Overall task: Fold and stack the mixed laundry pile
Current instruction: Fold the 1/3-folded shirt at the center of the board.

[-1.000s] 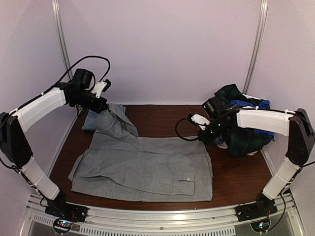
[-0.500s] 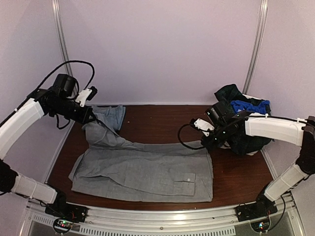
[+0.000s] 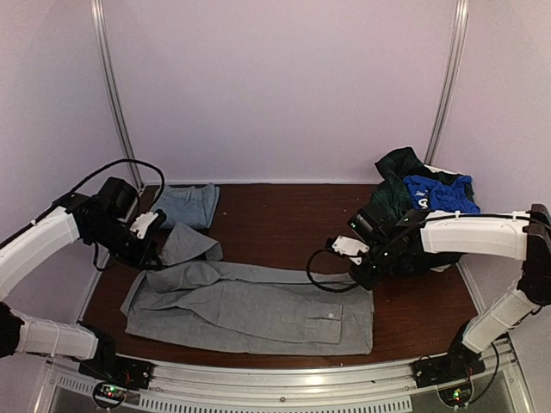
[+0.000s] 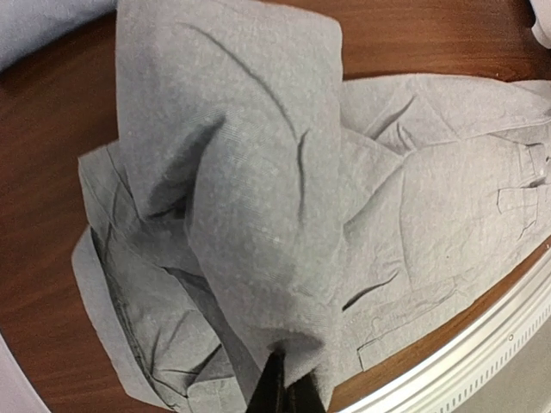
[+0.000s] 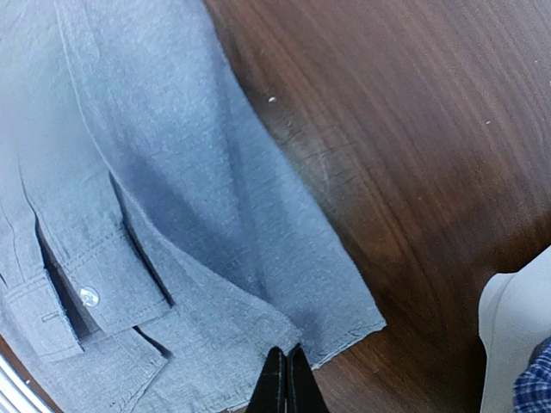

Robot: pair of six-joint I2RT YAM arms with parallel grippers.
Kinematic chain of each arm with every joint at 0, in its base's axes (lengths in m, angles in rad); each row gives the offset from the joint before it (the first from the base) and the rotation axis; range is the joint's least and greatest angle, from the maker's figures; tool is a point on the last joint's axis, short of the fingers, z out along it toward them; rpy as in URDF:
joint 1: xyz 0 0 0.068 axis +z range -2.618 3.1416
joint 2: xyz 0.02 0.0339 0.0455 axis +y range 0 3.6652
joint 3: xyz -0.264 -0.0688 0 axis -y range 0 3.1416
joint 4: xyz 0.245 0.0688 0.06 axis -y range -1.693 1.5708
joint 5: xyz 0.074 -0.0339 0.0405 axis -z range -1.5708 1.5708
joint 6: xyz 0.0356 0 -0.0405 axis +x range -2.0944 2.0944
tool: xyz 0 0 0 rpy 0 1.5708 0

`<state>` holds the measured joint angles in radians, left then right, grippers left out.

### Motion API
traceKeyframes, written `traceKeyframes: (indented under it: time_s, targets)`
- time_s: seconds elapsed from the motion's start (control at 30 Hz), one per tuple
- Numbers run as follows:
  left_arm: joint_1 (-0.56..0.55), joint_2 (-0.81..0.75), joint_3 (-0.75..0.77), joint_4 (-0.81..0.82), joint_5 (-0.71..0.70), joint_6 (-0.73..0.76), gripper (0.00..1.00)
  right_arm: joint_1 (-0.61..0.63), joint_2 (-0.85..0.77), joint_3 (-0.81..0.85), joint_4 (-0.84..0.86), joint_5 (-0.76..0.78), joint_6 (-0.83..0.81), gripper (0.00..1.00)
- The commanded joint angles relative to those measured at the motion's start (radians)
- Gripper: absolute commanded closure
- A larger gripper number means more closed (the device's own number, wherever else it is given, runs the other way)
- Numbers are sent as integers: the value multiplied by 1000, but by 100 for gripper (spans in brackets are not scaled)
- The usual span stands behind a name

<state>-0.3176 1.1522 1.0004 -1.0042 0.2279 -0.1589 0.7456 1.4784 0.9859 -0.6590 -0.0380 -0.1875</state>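
Observation:
A grey shirt [image 3: 258,310] lies spread across the near half of the wooden table [image 3: 275,215]. My left gripper [image 3: 157,252] is shut on a raised fold of it at the far left corner. In the left wrist view the cloth [image 4: 258,172] drapes from the shut fingertips [image 4: 284,379]. My right gripper [image 3: 361,277] is shut on the shirt's far right edge. The right wrist view shows its tips [image 5: 287,360] pinching the hem [image 5: 129,172] near a corner. The mixed laundry pile [image 3: 422,215], dark plaid with bright blue and white pieces, sits at the back right behind the right arm.
A small folded blue-grey stack [image 3: 185,205] rests at the back left corner. A black cable [image 3: 323,280] loops in the air by the right gripper. The metal rail [image 3: 275,379] runs along the near edge. A white piece of the pile [image 5: 516,327] shows beside the right gripper.
Both grippers have come down and toward the near edge, drawing the shirt's far edge with them. The left arm has left the folded stack, which now shows in full.

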Motion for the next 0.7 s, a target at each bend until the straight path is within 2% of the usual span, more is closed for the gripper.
traceKeyframes:
  time_s: [0.0,0.17,0.27,0.33,0.37,0.47,0.57,0.67]
  targets:
    - [5,-69,-68,22,58,-51,100,48,50,-26,-50,48,-19,100]
    - [-1,-97,-113,26,163,-86,100,107,123,12,-118,131,-1,98]
    - [-3,-123,-147,3,156,-83,86,116,147,45,-173,164,22,78]
    - [-3,-140,-152,0,201,-84,66,116,133,74,-191,162,47,68]
    - [-3,-141,-144,-12,206,-84,61,115,115,91,-195,144,53,63]
    - [-3,-160,-105,-14,157,-119,54,114,37,128,-150,104,70,44]
    - [-3,-182,-63,58,127,-186,50,108,-19,125,-54,57,84,31]
    - [-3,-154,-44,144,123,-224,49,103,19,148,-5,19,132,34]
